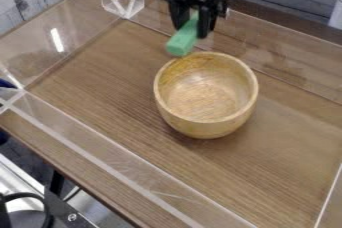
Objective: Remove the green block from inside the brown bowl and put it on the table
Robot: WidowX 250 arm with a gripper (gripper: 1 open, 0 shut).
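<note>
Wide worktop (94, 122) spread out, brown bowl (206, 94) sitting empty mid-board. Up at eleven o'clock of the bowl, the pincer (191, 24) is clamped tight on the green block (182, 38), which hangs tilted below its tips. Best play: lower gently onto bare wood clear of the rim, then release.
</note>
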